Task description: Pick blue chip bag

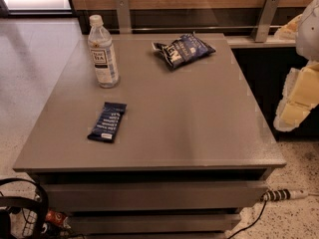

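Note:
The blue chip bag [183, 49] is a crinkled, puffy navy bag with white lettering. It lies flat on the grey table [189, 118] near the far edge, right of centre. My gripper [295, 108] shows as white and pale yellow parts at the right edge of the view. It hangs beyond the table's right side, well to the right of the bag and nearer to me, and touches nothing.
A clear water bottle [103, 54] stands upright at the far left of the table. A flat dark blue bar wrapper [107, 122] lies front left. Two metal brackets [123, 14] rise behind the table. Cables [22, 208] and a power strip [281, 194] lie on the floor.

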Action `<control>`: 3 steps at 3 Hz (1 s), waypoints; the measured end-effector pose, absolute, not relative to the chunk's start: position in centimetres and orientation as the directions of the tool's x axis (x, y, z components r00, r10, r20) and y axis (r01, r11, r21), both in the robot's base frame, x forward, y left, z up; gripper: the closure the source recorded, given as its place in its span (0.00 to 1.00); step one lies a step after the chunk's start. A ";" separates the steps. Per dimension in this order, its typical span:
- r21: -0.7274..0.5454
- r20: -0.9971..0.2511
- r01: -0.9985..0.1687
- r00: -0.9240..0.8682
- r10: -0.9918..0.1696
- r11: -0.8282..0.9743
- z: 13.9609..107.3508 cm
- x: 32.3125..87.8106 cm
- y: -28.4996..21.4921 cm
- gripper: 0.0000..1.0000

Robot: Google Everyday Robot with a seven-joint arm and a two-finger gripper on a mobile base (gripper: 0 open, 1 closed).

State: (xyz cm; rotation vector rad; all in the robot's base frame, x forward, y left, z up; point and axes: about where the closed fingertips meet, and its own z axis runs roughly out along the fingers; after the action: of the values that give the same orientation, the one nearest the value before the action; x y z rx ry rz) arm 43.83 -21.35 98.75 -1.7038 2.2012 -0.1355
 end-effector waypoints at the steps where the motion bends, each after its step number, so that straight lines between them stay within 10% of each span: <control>1: -0.287 -0.217 -0.919 -0.213 -0.953 0.271 98.8 43.8 -21.4 0.00; 3: -0.359 -0.255 -0.874 -0.245 -0.935 0.327 99.5 50.1 -21.3 0.00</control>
State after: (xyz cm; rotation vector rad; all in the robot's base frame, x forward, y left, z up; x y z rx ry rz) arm 50.08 -21.30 99.49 -1.5966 2.1797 -0.1979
